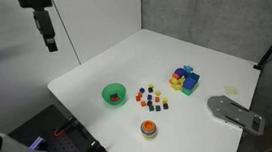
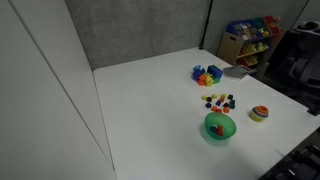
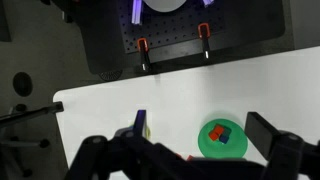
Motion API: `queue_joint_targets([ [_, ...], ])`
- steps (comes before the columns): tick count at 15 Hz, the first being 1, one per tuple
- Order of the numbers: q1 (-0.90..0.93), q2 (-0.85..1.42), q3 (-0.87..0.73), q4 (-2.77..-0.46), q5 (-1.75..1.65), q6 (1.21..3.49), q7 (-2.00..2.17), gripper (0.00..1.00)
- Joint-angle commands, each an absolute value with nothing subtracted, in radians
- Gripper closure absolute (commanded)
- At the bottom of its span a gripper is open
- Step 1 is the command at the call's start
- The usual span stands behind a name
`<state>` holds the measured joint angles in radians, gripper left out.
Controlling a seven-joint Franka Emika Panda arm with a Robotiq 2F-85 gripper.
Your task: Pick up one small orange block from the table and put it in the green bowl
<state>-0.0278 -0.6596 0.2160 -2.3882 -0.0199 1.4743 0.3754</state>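
Note:
The green bowl (image 1: pixel 114 94) stands near the table's front edge and shows in both exterior views (image 2: pixel 220 127). In the wrist view, the bowl (image 3: pixel 222 140) holds an orange, a red and a blue small cube. Several small cubes (image 1: pixel 153 97), some of them orange, lie scattered beside it (image 2: pixel 220 101). My gripper (image 1: pixel 49 39) hangs high above the table's front edge, well away from the cubes. In the wrist view its fingers (image 3: pixel 204 128) are spread wide with nothing between them.
A pile of larger coloured blocks (image 1: pixel 185 79) (image 2: pixel 207 74) sits beyond the cubes. A round stack of coloured cups (image 1: pixel 148 129) (image 2: pixel 259 114) lies near the front edge. A grey flat object (image 1: pixel 235 114) lies at the table's right corner.

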Motion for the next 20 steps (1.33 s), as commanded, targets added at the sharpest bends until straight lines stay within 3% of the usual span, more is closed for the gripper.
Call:
queue_joint_targets([
  [1,-0.012,-0.657,0.204,-2.387,-0.026,1.473,0.383,0.0],
  [9,-0.005,-0.619,0.193,-2.375,0.013,1.535,0.381,0.0],
  [20,-0.011,-0.39,0.122,-2.379,0.077,1.883,0.344,0.0],
])
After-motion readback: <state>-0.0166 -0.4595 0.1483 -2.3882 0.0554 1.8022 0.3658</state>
